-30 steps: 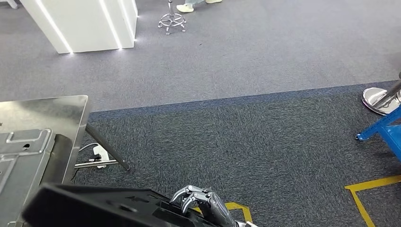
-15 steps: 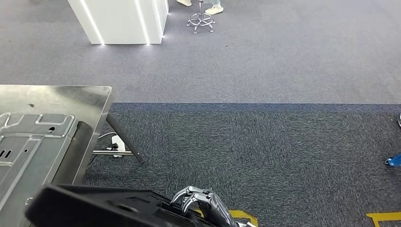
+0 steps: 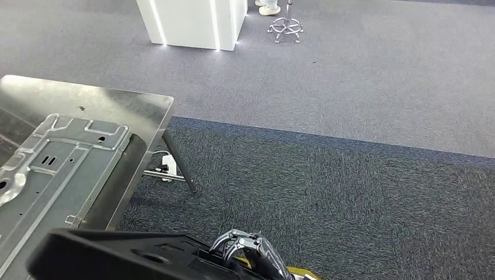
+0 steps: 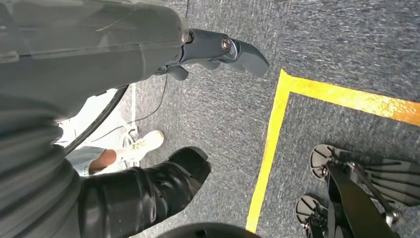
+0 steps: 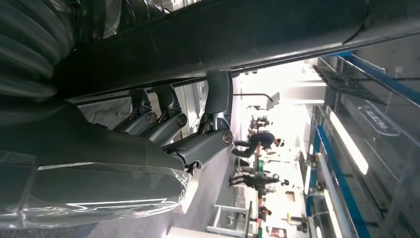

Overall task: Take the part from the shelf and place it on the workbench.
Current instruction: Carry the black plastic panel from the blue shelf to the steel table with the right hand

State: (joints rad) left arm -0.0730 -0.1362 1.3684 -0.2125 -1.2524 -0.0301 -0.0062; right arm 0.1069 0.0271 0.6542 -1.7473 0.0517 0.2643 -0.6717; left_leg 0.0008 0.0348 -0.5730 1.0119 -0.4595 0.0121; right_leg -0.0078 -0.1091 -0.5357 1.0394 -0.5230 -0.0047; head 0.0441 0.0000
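Head view, left to right: the steel desk (image 3: 87, 102) with a pressed metal panel (image 3: 52, 169) lying on it now fills the left of the frame, where a second ago only its corner showed. The white lit counter (image 3: 192, 23) and a stool base (image 3: 285, 29) have slid across the top, and the blue frame seen earlier at the right edge is gone. The whole scene has shifted, which reads as the robot turning toward the desk, not as any object moving.

At the bottom of the frame sits the black part (image 3: 128, 259), carried low in front of the body and unchanged in the picture across the second. The right hand (image 3: 248, 251) has its fingers (image 3: 230, 240) curled over the part's right end; the right wrist view shows those fingers (image 5: 203, 144) hooked against its dark underside. The left hand (image 4: 218, 49) appears in its wrist view above grey carpet (image 4: 223, 114) with a yellow floor line (image 4: 270, 148); whether it bears on the part cannot be told.

By this reading the part is off the shelf and in transit, with the desk close on the left and the placing not yet done.
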